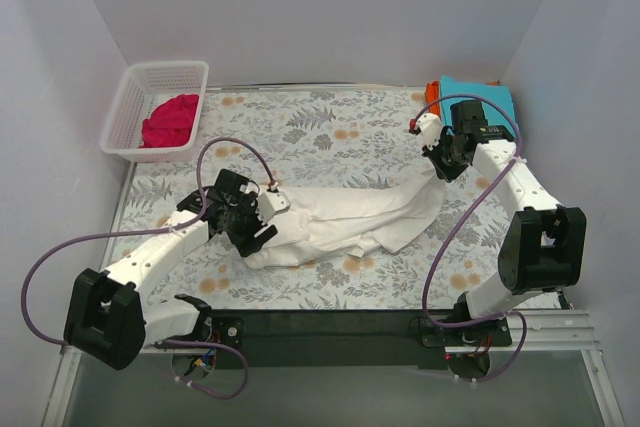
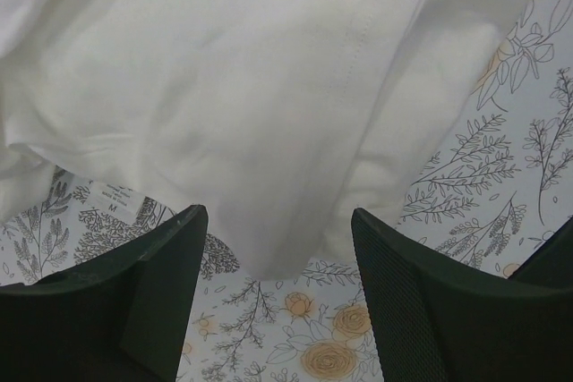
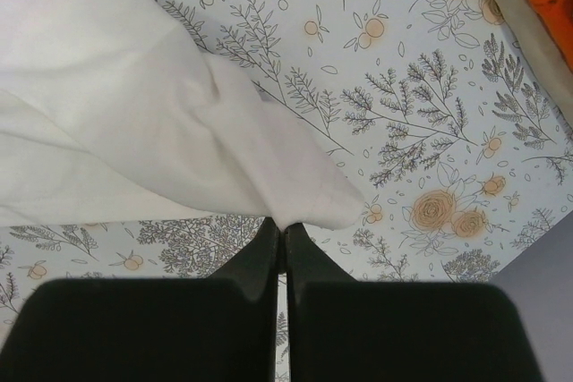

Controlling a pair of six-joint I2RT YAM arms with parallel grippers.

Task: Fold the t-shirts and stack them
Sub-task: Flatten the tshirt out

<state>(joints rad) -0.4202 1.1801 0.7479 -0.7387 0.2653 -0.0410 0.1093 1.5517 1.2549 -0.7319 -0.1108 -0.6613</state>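
**Item 1, off-white t-shirt** (image 1: pixel 350 217): laid across the middle of the floral table covering (image 1: pixel 330 137) and drawn out as a long crumpled band between the 2 arms. No fold is seen in it. A size label (image 2: pixel 112 207) marked M is shown at its near edge in the left wrist view.

**Item 2, left gripper** (image 1: pixel 262 219): the jaws are held apart over the band's left end. In the left wrist view a rounded tip of cloth lies between them, and nothing is clamped.

**Item 3, right gripper** (image 1: pixel 440 169): the jaws are pressed together. A corner of the off-white t-shirt is judged to be pinched in them, since the cloth runs right up to the tips in the right wrist view and the band is raised toward them in the top view.

**Item 4, magenta t-shirt** (image 1: pixel 170 119): bunched inside the white mesh basket (image 1: pixel 125 107) at the far left, unfolded.

**Item 5, teal t-shirt** (image 1: pixel 485 99), orange t-shirt (image 1: pixel 431 94) and beige t-shirt: kept together at the far right corner, just behind the right arm. They are judged to be folded and stacked.

**Status:** the task is judged to be past its middle. 1 shirt is being stretched flat, with its folding not yet begun. The magenta one is left to be fetched, and no finished stack of all 5 is shown
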